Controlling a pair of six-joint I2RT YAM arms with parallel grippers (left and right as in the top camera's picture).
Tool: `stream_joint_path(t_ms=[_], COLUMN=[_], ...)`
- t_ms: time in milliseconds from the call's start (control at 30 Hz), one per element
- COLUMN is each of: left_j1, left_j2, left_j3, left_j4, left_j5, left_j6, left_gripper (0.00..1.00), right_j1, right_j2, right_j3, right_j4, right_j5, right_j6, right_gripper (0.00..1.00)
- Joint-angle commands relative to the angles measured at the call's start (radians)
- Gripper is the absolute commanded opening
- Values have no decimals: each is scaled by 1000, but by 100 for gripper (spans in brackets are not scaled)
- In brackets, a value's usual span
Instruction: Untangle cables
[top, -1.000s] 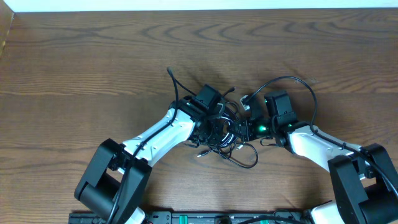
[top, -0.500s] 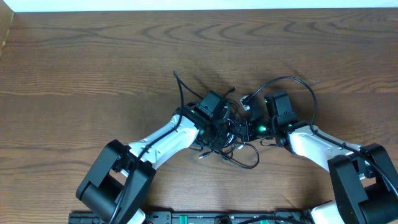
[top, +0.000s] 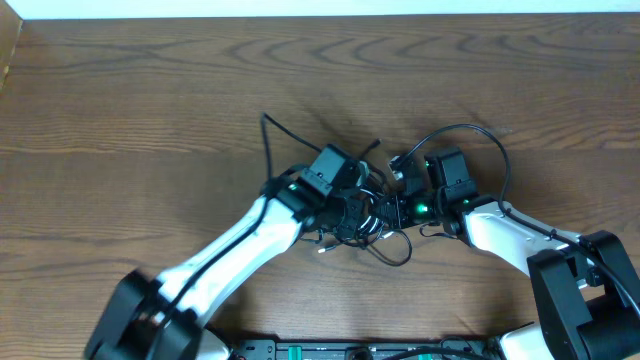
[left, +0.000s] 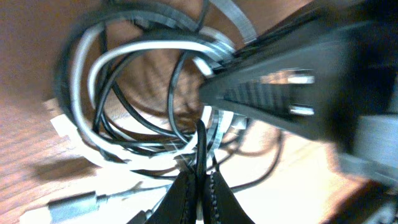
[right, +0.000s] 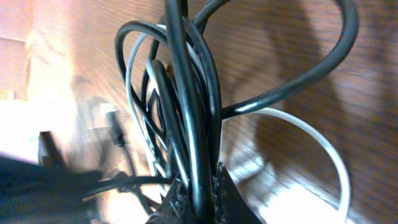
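Since a second ago the left arm (top: 245, 235) has swung lower and further left across the tabletop (top: 150, 100). Its jaws, then part open, have now closed. The arm's own black cable looping out at the upper left of the tangle has shifted a little to the left with it. The right arm (top: 500, 228) has not moved.

The cables (top: 365, 215) lie bunched in a knot at the middle of the tabletop, directly between the two wrists. From the right gripper the arm's own black cable (top: 465, 125) arcs up and round to the right, back along the arm. A smaller black loop (top: 405, 250) sags toward the near edge. A small pale plug (top: 322, 248) lies just beside the knot on its lower left.

From the left wrist, the left jaws are pinched shut on a single thin black strand (left: 200, 140), which rises straight out between the tips. Behind it, coils of the white cable (left: 143, 53) and further black cords overlap; the view is blurred, so which passes over which cannot be told.

From the right wrist, the right jaws are clamped on a bundle of several black cords (right: 193, 124) running side by side up from the tips. A white loop (right: 311, 134) curves out to the right on the wood.
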Motion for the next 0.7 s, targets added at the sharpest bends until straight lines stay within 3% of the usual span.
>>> stream_joint_path(t_ms=[0, 400, 667], left_j1=[2, 7, 88], left_j2=[-115, -295, -417], left_j3=[-1, -1, 32], left_j4=[-2, -3, -3], left_j5=[-3, -5, -4], left_j6=[-30, -47, -78], left_gripper=[7, 7, 7], right_j1=[-6, -6, -6], right_j2=[8, 8, 8], right_j3=[-1, -1, -1], right_j4=[-18, -48, -42], right_j5=[110, 190, 202], right_j6=[-18, -7, -7], right_gripper=[1, 1, 1])
